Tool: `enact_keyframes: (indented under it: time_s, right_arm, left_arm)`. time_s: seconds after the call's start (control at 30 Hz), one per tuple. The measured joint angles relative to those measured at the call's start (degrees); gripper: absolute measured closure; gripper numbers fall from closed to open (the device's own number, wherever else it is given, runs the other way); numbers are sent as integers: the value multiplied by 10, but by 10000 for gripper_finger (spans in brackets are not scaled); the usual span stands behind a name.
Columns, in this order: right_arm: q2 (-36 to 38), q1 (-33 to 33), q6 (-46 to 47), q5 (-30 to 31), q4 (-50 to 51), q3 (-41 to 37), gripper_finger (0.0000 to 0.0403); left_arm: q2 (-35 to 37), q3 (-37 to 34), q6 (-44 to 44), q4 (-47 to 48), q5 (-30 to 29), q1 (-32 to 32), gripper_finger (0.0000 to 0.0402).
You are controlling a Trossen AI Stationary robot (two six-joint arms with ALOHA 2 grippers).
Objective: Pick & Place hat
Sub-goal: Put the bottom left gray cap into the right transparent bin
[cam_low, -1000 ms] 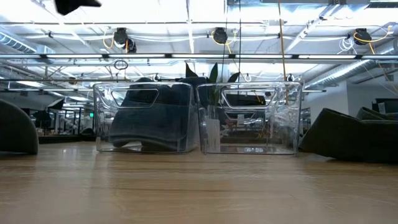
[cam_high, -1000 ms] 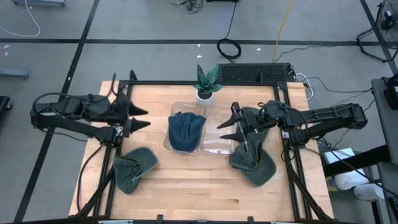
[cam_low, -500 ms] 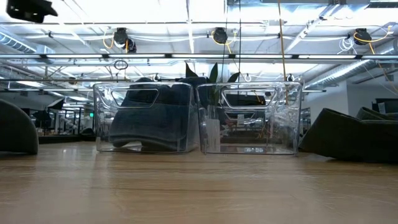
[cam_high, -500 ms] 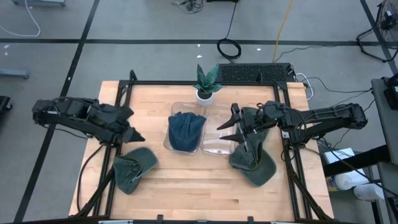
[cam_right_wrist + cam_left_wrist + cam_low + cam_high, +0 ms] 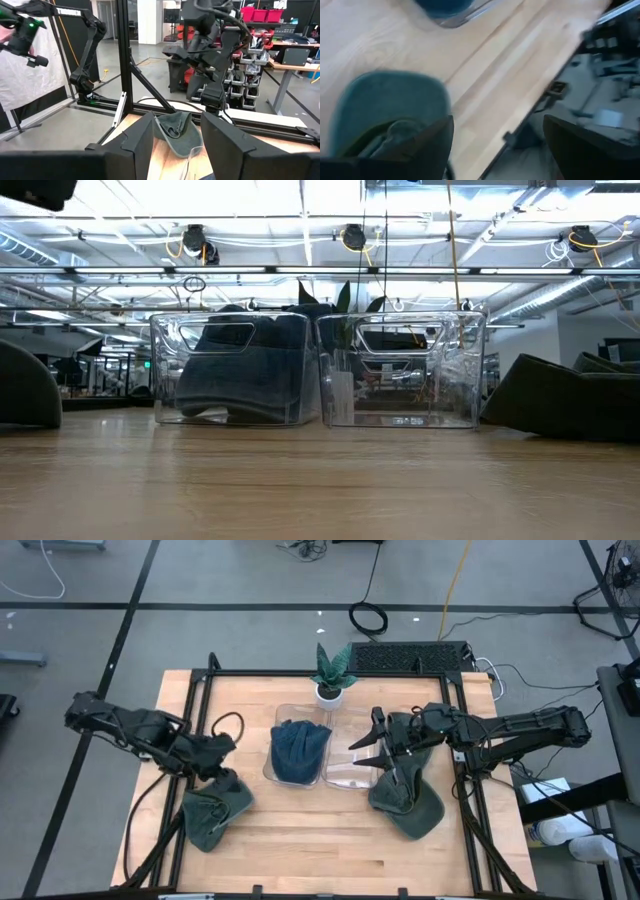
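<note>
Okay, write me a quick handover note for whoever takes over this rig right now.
Left gripper: open, poised over the green fabric hat at the table's front left, not gripping.
Right gripper: open, empty, over the empty clear plastic bin.
Done: dark blue fabric hat sits in the neighbouring clear bin.
Left: both green hats, including the second one at front right, lie on the table.

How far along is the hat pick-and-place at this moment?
Done: a dark blue hat sits in the left clear bin. In hand: the left gripper, jaws open, is over the green hat near the table's front left, not gripping it. Left: the right clear bin looks empty, and the other green hat lies beside it under the right gripper.
</note>
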State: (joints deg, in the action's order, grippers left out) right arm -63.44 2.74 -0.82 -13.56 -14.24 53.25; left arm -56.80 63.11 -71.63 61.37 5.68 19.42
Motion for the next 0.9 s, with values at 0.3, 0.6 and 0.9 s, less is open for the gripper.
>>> enact_keyframes:
  time_s: [0.3, 0.6, 0.9]
  right_arm:
    - [0, 0, 20, 0, 0, 0, 252]
    - [0, 0, 21, 0, 0, 0, 252]
    - [0, 0, 25, 0, 0, 0, 252]
  left_arm:
    - [-134, 189, -26, 188, -66, 61, 92]
    - [-226, 314, -83, 289, -86, 123, 92]
    - [-283, 322, -157, 286, -83, 195, 92]
